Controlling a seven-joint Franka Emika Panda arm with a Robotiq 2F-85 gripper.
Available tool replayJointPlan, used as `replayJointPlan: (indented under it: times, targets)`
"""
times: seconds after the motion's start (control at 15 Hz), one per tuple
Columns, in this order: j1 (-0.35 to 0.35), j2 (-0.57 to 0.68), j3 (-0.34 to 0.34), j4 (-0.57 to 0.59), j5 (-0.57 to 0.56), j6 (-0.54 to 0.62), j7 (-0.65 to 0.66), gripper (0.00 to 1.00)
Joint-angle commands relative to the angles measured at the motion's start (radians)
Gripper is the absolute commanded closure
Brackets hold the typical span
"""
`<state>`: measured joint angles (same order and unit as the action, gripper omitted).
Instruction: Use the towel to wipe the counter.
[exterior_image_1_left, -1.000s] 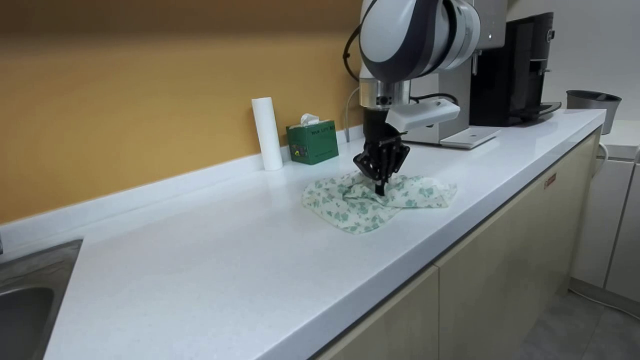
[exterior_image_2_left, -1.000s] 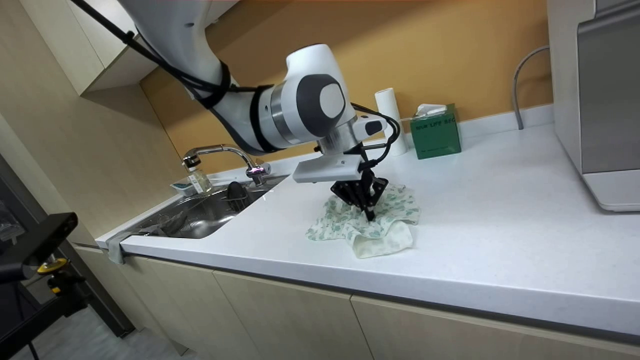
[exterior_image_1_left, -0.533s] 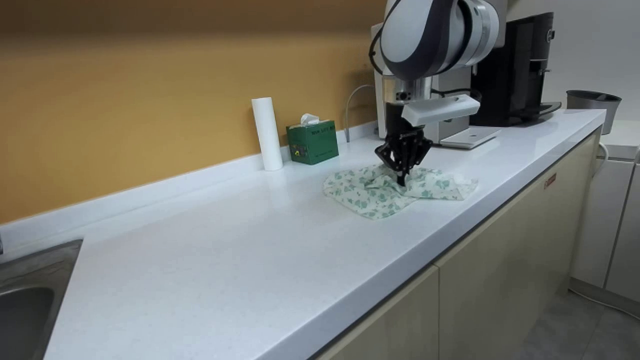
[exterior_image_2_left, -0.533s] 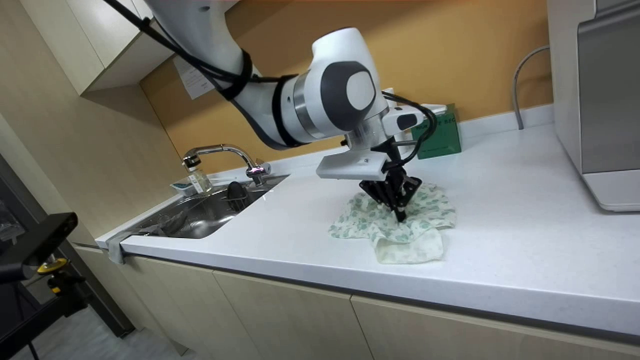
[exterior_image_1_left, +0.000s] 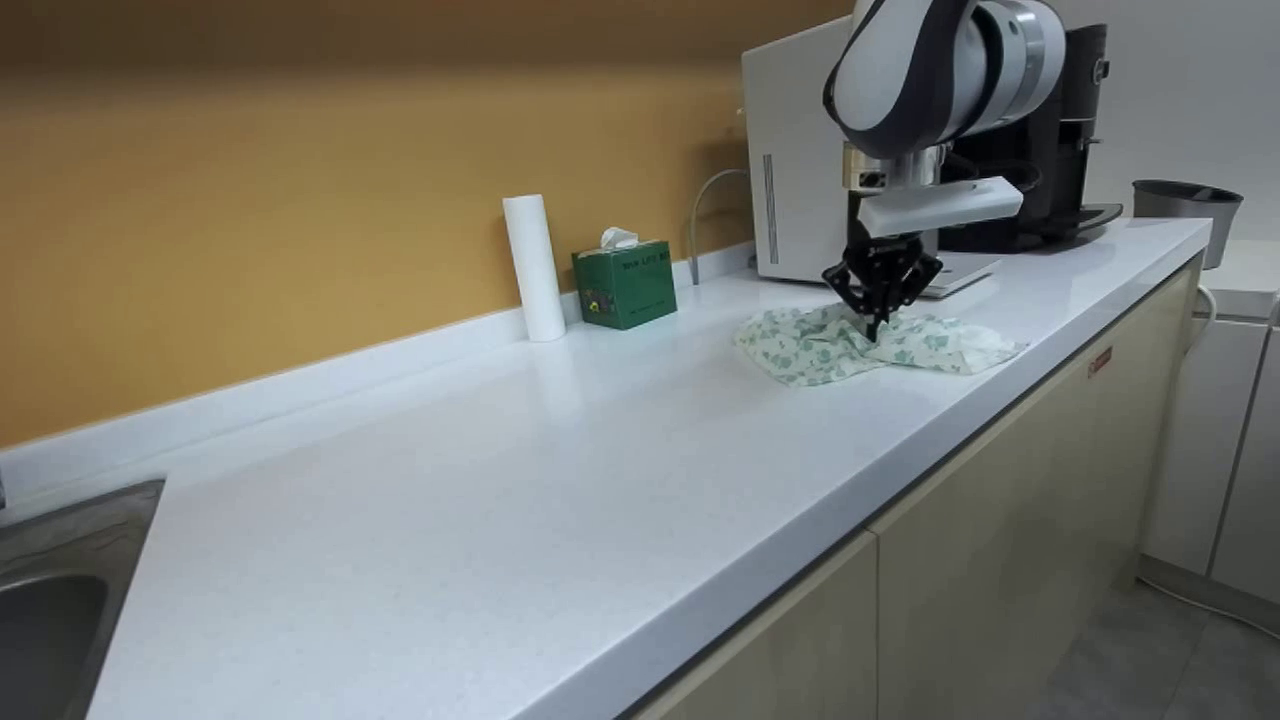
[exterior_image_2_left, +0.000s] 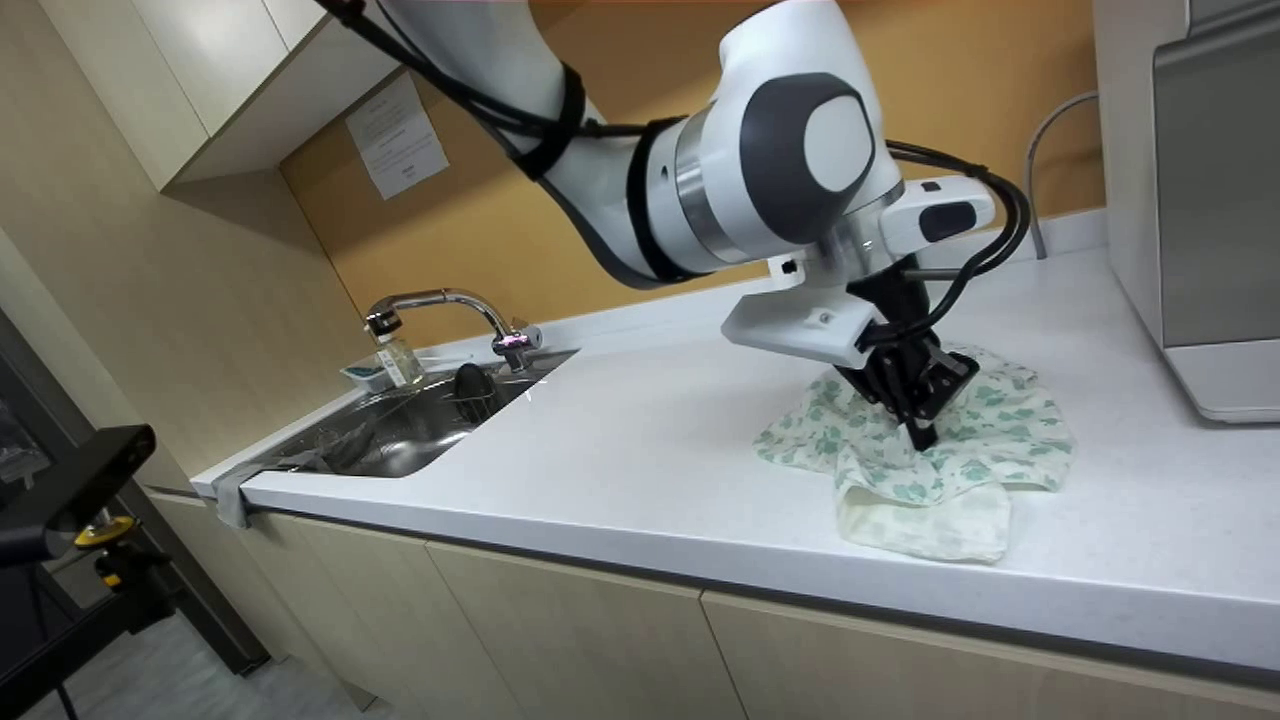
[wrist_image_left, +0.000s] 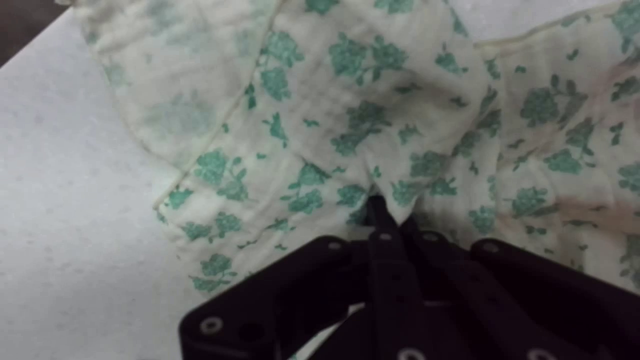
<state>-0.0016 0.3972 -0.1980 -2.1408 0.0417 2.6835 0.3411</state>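
While the green-flowered white cloth towel lies rumpled on the glossy white counter | the black 2-finger gripper pinches 1 towel fold | fingers almost together

Ochre wall, lt-wood cabs, gry flr

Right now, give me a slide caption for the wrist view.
Gripper pinching a fold of the green-flowered towel on the white counter.
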Motion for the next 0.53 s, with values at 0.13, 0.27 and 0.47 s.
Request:
replayJointPlan:
  times: [0.13, 0.27, 0.47]
  targets:
    - [0.017, 0.044, 0.066, 0.0, 0.023, -0.023, -0.002, 0.99]
    - [0.021, 0.037, 0.117, -0.008, 0.041, -0.028, -0.041, 0.99]
    - [0.028, 0.028, 0.201, -0.014, 0.078, -0.045, -0.112, 0.99]
